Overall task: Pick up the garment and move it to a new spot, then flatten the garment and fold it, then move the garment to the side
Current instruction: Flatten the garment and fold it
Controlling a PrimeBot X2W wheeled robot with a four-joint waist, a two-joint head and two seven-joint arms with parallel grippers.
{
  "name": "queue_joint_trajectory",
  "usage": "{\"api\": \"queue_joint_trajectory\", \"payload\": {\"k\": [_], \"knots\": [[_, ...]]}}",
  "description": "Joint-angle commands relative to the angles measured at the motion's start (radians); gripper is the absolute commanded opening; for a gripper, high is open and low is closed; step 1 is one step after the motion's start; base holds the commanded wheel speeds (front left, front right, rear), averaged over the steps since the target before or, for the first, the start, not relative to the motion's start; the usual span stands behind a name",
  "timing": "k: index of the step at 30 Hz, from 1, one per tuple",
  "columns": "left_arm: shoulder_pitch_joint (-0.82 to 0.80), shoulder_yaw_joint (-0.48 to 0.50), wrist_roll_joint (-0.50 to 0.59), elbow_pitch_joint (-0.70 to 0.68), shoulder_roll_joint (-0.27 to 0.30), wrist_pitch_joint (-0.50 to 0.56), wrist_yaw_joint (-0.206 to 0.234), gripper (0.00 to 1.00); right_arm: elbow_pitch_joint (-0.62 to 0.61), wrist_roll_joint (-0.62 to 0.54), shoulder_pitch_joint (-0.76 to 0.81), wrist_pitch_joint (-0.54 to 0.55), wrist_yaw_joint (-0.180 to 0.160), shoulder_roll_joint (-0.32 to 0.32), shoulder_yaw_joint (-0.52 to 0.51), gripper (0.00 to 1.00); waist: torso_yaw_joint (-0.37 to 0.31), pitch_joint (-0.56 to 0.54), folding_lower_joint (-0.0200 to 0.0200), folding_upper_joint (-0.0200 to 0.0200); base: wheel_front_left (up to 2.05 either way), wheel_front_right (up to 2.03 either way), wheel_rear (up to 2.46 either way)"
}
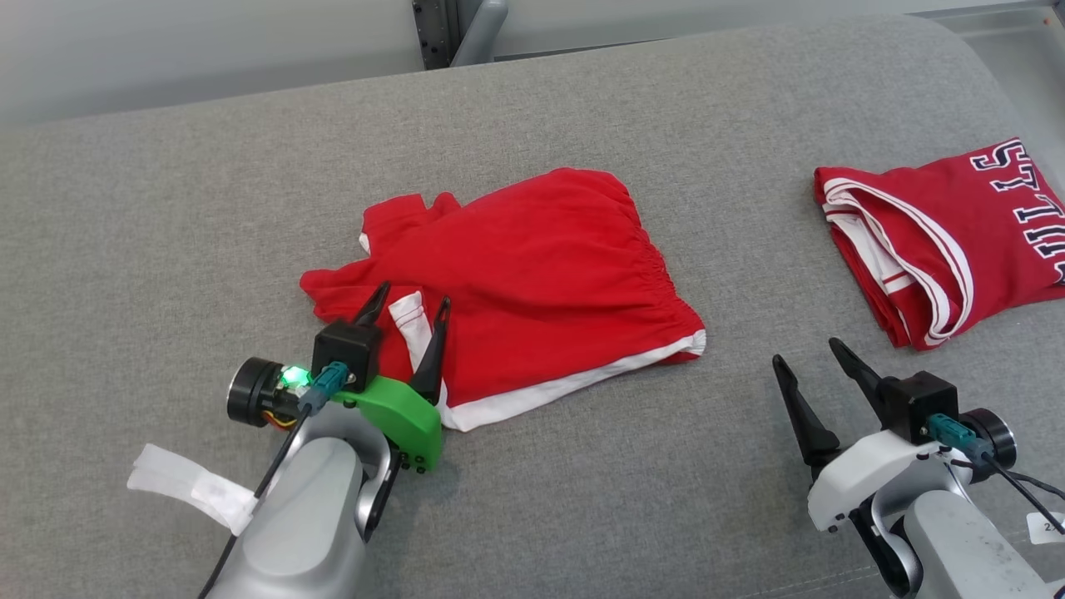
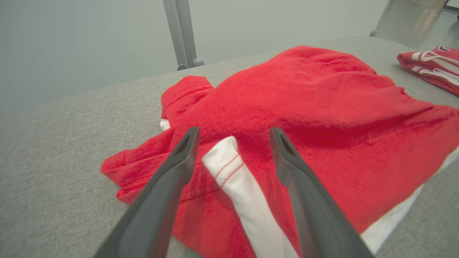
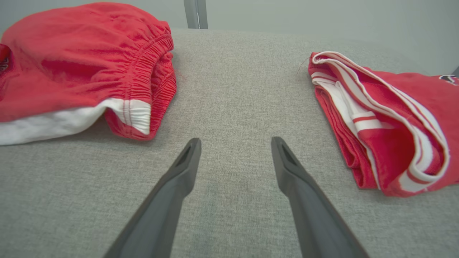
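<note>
Left pincer (image 1: 415,293) and right pincer (image 1: 806,350) are held wide open, empty; for flattening, the near-left hem of the rumpled red white-trimmed cloth shorts (image 1: 541,266) likely must be pinched next.

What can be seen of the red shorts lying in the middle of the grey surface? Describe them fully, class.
The red shorts look like soft knit cloth, with a gathered elastic waistband and a white band along the near edge. They lie rumpled, not flat, on the grey surface. At their left end a white strip is turned up, and the open left gripper straddles it.
</note>
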Motion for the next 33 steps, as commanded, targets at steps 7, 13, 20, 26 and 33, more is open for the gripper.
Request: {"api": "queue_joint_trajectory", "payload": {"k": [7,13,20,26,33], "knots": [[-0.038,0.006,0.011,0.087,0.006,0.000,-0.005,0.00,0.004,-0.002,0.004,-0.003,-0.001,0.005,-0.002,1.00,0.001,-0.001,0.0000,0.0080,0.00,0.00,0.00],[0.017,0.045,-0.023,0.034,0.005,0.000,0.015,0.00,0.003,0.004,0.025,-0.003,-0.001,0.009,-0.020,1.00,0.036,-0.020,0.0000,0.0080,0.00,0.00,0.00],[0.147,0.145,-0.067,-0.141,0.004,0.000,0.083,0.26,0.012,0.013,0.034,-0.003,-0.001,0.016,-0.031,1.00,0.093,-0.031,0.0000,0.0080,0.00,0.00,0.00],[0.264,0.195,-0.093,-0.194,0.004,0.000,0.145,1.00,0.016,0.005,0.025,-0.003,-0.001,0.029,-0.039,1.00,0.106,-0.057,0.0000,0.0080,0.00,0.00,0.00],[0.382,0.254,-0.020,-0.248,0.003,0.000,0.170,1.00,-0.039,-0.017,0.059,-0.003,-0.001,0.054,-0.064,1.00,0.095,-0.126,0.0000,0.0080,0.00,0.00,0.00]]}}
